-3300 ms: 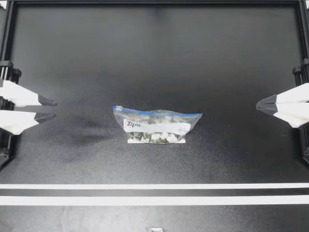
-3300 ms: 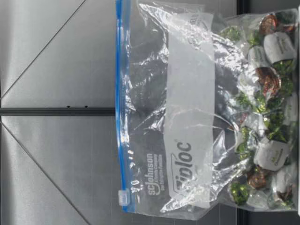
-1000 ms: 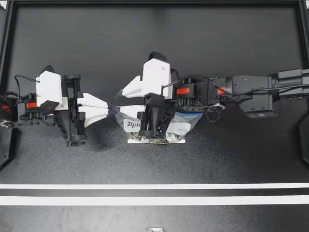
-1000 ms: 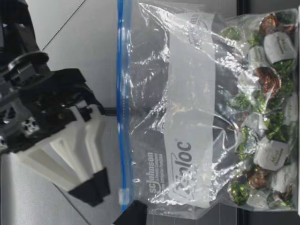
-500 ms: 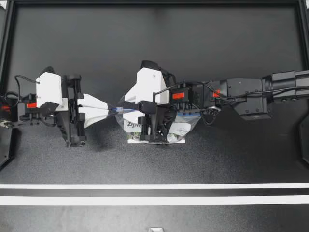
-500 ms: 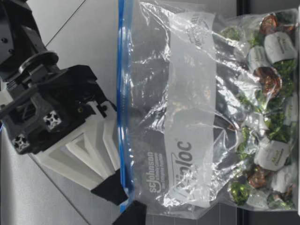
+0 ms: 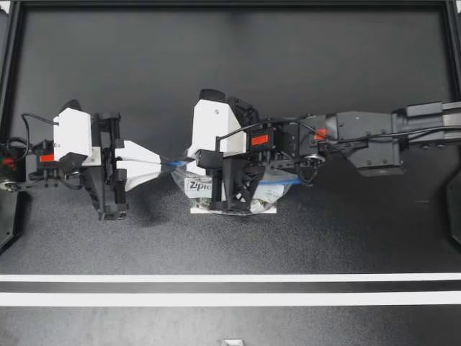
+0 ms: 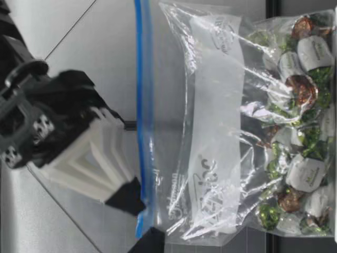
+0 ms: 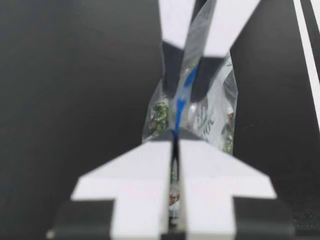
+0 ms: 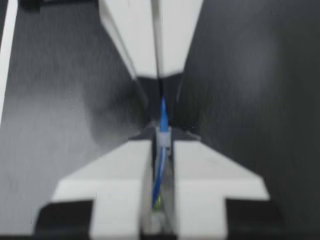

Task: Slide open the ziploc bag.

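Matte black worktop (image 7: 230, 72), two white stripes (image 7: 230, 277); left gripper (image 7: 170, 163) and right gripper (image 7: 189, 160), fingers each pinching ziploc bag (image 7: 277, 193).

— What do you have from table height?
— The ziploc bag (image 8: 221, 132) stands upright. Wrapped sweets (image 8: 300, 105) are heaped in its bottom, and the blue zip strip (image 8: 143, 95) runs along its top.
— And the arms?
— My right gripper (image 7: 189, 158) (image 8: 128, 199) slants down from above, its white fingers (image 8: 100, 158) pressed close together and its black tips on the strip near one end. Of my left gripper (image 7: 168, 163) (image 8: 149, 241) I see only a black fingertip, at the bag's side edge just under that same end.
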Robot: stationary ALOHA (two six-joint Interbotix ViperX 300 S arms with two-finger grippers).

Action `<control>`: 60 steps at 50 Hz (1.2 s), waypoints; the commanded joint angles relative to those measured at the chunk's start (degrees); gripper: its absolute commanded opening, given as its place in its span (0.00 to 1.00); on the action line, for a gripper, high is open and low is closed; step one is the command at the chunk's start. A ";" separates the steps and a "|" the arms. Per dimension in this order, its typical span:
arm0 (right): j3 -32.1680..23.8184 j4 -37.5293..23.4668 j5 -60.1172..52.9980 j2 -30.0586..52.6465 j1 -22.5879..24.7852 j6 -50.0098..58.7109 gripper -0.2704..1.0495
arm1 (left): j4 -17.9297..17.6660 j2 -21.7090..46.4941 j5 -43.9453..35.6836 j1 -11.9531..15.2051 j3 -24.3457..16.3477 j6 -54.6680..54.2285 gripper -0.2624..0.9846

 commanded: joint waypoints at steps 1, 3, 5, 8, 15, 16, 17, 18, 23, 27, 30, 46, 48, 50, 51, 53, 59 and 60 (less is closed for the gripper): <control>-1.58 -1.05 4.66 -3.69 0.09 -0.18 0.08 | -0.88 -0.97 -0.79 0.26 0.09 0.35 0.05; -1.76 -1.58 7.12 -4.31 0.09 -0.18 0.08 | -1.14 -1.05 -1.05 0.26 0.35 0.44 0.05; -1.76 -1.85 9.32 -4.83 0.00 -0.26 0.08 | -1.14 -1.14 -1.14 0.26 0.53 0.53 0.05; -1.67 -2.20 13.27 -5.80 0.09 -0.26 0.08 | -1.14 -1.14 -1.14 0.26 0.70 0.62 0.05; -0.79 -3.08 20.92 -7.91 0.09 -0.62 0.08 | -1.14 -1.23 -1.14 0.26 0.70 0.88 0.05; -0.53 -2.99 21.62 -8.17 0.09 -0.70 0.08 | -1.14 -1.14 -1.14 0.26 0.70 0.88 0.05; -0.26 -3.08 22.24 -8.44 0.09 -0.79 0.08 | -1.14 -1.14 -1.14 0.26 0.79 0.88 0.05; 0.18 -3.08 23.12 -8.88 0.09 -0.79 0.08 | -1.14 -1.14 -1.14 0.26 0.79 0.88 0.05; 2.64 -3.08 24.79 -10.81 0.09 -0.62 0.08 | -1.14 -1.23 -1.14 0.18 0.79 0.97 0.05; 4.92 -2.99 24.87 -12.66 0.09 -0.26 0.08 | -1.14 -1.23 -1.14 0.26 0.79 0.97 0.05; 6.77 -2.99 24.79 -14.15 0.09 -0.09 0.08 | -1.14 -1.23 -1.14 0.26 0.79 1.14 0.05; 13.97 -2.99 24.70 -20.83 0.09 2.02 0.08 | -1.14 -1.23 -0.53 0.26 0.62 1.32 0.05; 14.41 -2.99 24.61 -21.36 0.09 2.37 0.08 | -1.14 -1.23 -0.26 0.26 0.53 1.32 0.05; 14.77 -2.99 24.61 -21.80 0.09 2.55 0.08 | -1.14 -1.23 -0.18 0.26 0.44 1.32 0.05; 14.94 -2.99 24.61 -21.97 0.09 2.64 0.08 | -1.14 -1.23 -0.18 0.26 0.44 1.32 0.05; 15.29 -2.99 24.52 -22.32 0.09 2.64 0.08 | -1.14 -1.23 -0.18 0.18 0.44 1.32 0.05; 16.26 -2.99 24.52 -22.59 0.09 2.64 0.08 | -1.14 -1.23 -0.18 0.26 0.35 1.32 0.05; 16.35 -3.08 24.52 -22.68 0.09 2.64 0.08 | -1.14 -1.23 -0.18 0.26 0.44 1.32 0.05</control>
